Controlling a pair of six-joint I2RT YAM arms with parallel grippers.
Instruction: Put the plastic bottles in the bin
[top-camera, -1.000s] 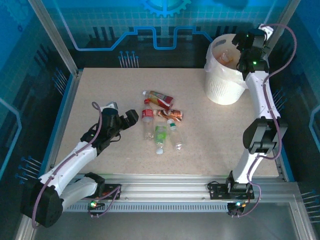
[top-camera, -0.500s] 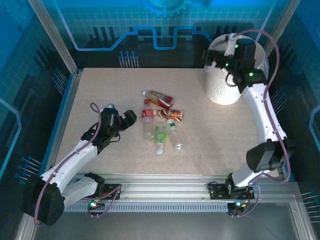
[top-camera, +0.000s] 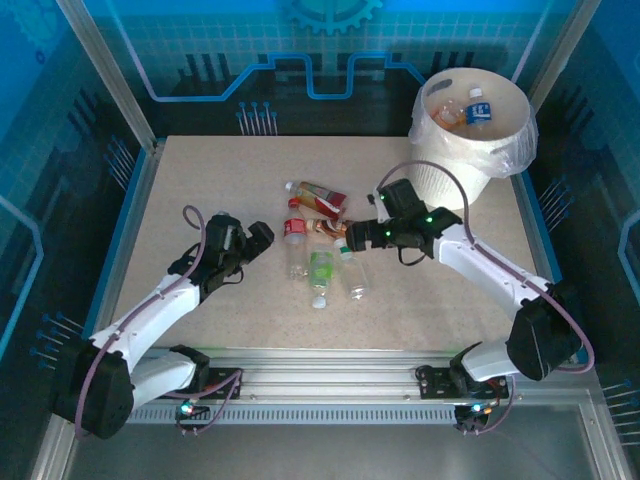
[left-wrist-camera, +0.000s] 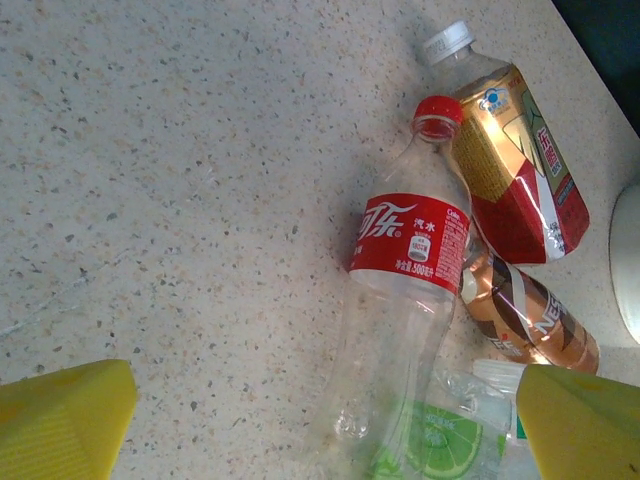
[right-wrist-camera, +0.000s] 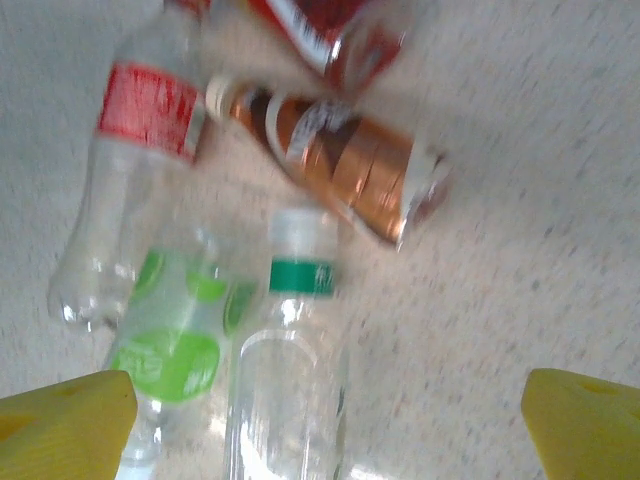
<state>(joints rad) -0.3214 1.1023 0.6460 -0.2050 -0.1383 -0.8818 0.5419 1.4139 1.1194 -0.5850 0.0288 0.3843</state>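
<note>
Currently left fingers and right fingers gape empty.

Robot lab cell: aluminium frame, blue printed wall panels, speckled table.

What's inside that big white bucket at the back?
Inside the bin, an orange bottle and a blue-labelled bottle show. Anything deeper is hidden by its wall.

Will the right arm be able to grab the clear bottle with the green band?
Probably yes. The right hand hangs open over the green-banded bottle, which lies between its fingers with nothing covering it.
</note>
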